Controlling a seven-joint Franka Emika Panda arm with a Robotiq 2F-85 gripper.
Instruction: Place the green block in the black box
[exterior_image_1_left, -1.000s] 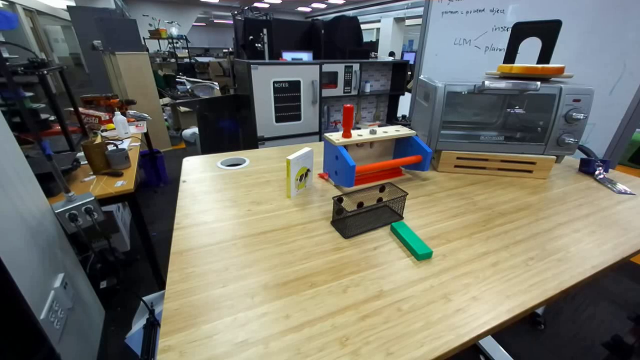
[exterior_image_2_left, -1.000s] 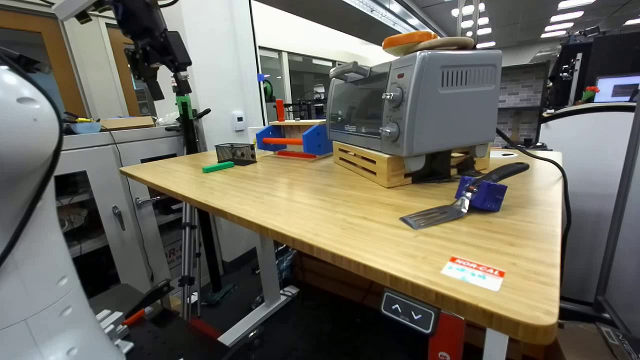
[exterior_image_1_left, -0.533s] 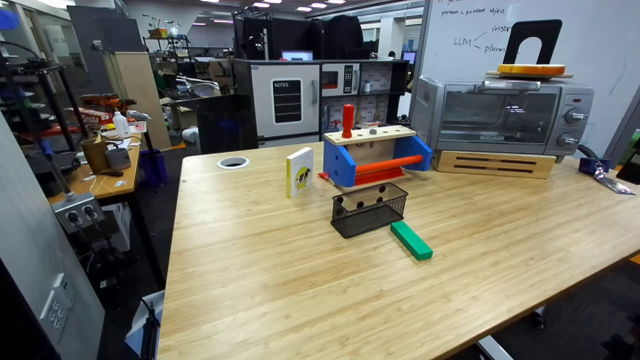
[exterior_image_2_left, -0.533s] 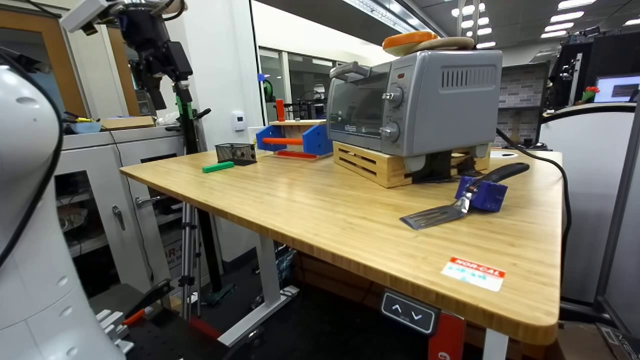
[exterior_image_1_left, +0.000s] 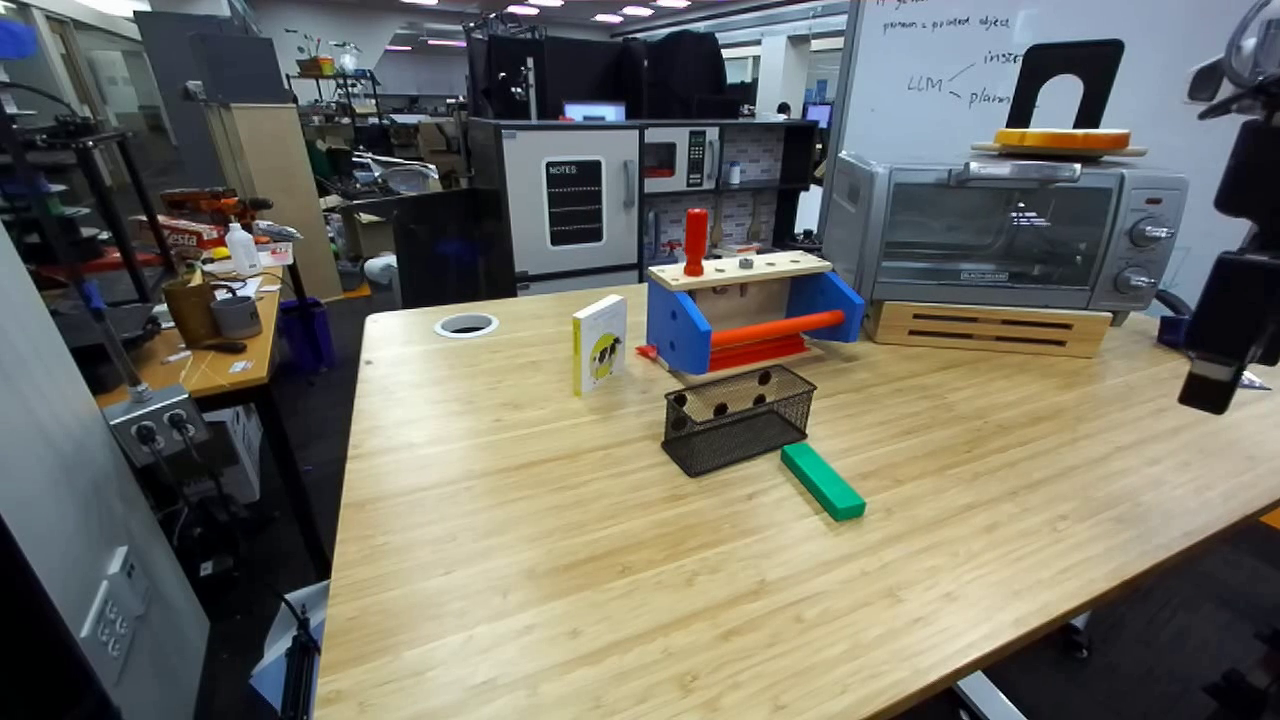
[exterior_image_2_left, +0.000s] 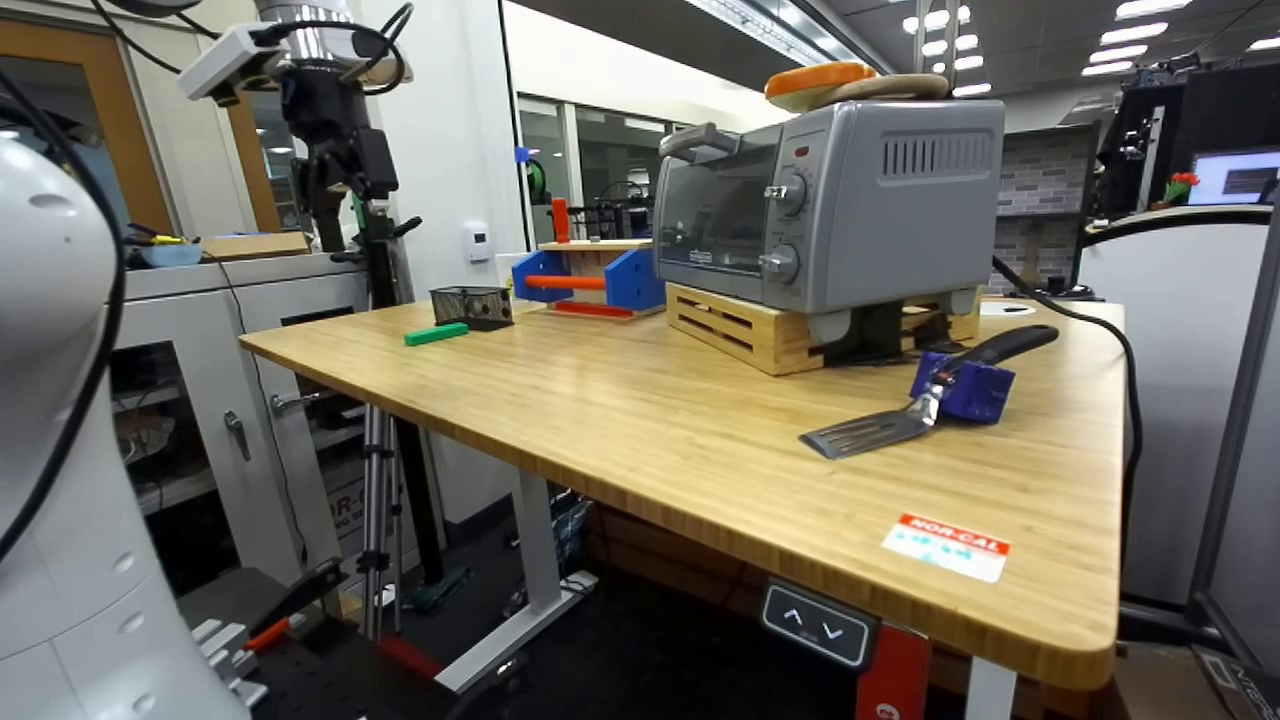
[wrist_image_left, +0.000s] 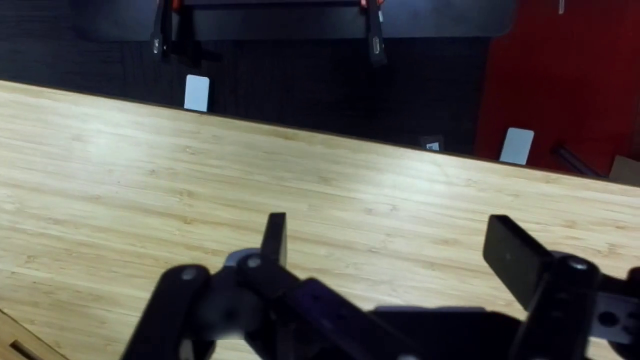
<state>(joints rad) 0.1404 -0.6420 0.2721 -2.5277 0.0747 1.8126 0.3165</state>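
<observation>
Here I count one green block (exterior_image_1_left: 823, 482), one black box (exterior_image_1_left: 750, 430), one blue-sided toolbox (exterior_image_1_left: 775, 328), one small white box (exterior_image_1_left: 602, 340) and one spatula (exterior_image_2_left: 928, 401). One toaster oven (exterior_image_1_left: 1000, 235) bears two knobs (exterior_image_1_left: 1150, 231); one gripper (wrist_image_left: 388, 231) has two fingers (wrist_image_left: 517, 262).

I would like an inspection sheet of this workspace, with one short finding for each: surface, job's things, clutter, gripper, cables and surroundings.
Surface: wooden tabletop, with a NOR-CAL sticker near one corner.
Job's things: green block lies beside the black mesh box, not inside it.
Clutter: toy workbench, upright white-and-yellow item, toaster oven on a wooden crate, slotted spatula with its handle on a purple block.
Gripper: open, raised above the wooden tabletop; in its grip, nothing seen.
Cables: black cable hangs past the wooden tabletop's edge.
Surroundings: whiteboard, toy kitchen, tripod.
</observation>
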